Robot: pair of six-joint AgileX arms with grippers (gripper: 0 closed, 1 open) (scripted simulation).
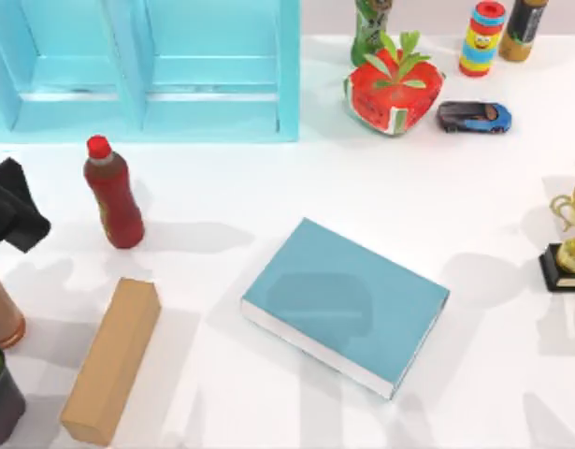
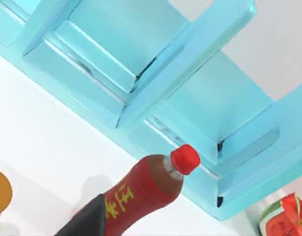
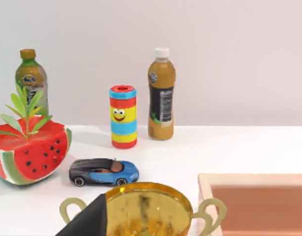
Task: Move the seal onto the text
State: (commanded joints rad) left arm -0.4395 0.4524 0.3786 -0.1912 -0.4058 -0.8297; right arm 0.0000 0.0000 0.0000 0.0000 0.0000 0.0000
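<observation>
1. Book (image 1: pixel 345 304) lies flat mid-table.
2. Long box (image 1: pixel 111 359) left of it, sauce bottle (image 1: pixel 113 192) behind box.
3. Shelf unit (image 1: pixel 147 70) at back left.
4. Toy car (image 1: pixel 474 116) back right, w/ trophy (image 1: pixel 572 238) at right edge.

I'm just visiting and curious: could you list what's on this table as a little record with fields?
book: teal, closed, lying flat, table centre
red bottle: standing, left of the book
tan box: long, lying at lower left
shelf: light blue, back left
back right: watermelon planter, toy car, striped canister
trophy: gold, right edge
left gripper: left edge, beside the red bottle
right gripper: by the trophy
</observation>
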